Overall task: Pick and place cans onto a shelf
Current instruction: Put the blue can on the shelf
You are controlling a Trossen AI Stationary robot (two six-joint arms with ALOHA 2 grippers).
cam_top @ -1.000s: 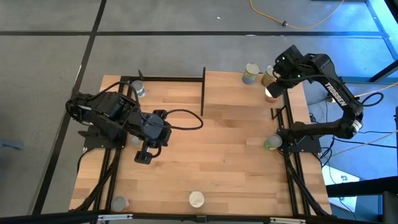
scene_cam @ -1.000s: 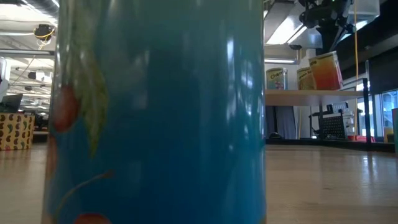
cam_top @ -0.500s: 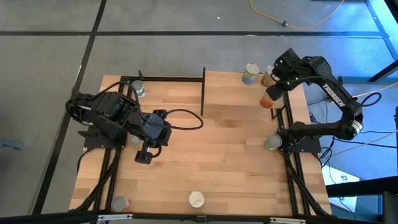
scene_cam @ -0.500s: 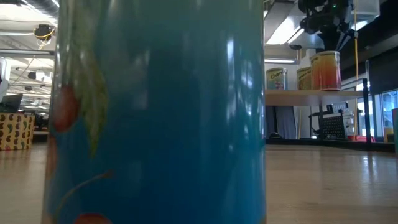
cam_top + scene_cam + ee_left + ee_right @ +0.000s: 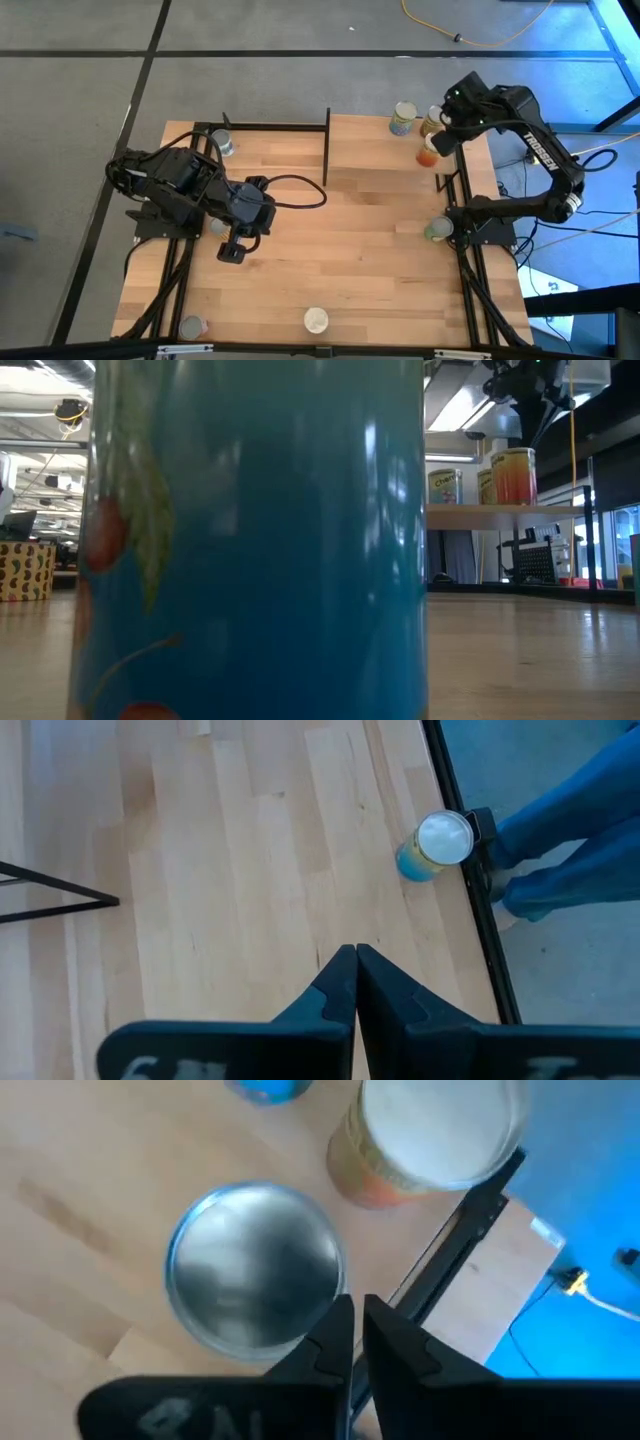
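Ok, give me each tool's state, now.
Left tool: closed, empty, over the table.
Right tool: fingers nearly together, holding nothing, above the orange can on the shelf.

- A robotics lab or test workshop inside a large open-plan hall, not a home.
- 2 dark robot arms (image 5: pixel 190 185) are bolted to a black metal frame around a wooden tabletop (image 5: pixel 340 250).
- The tabletop stands on a grey floor (image 5: pixel 80 60) marked with dark lines, and a yellow cable (image 5: pixel 470 35) trails loose across it.
- At table height, long ceiling light strips (image 5: pixel 462 405) and rows of desks (image 5: pixel 30 565) show far behind.
- Tins on a raised shelf (image 5: pixel 500 512) look like test props.
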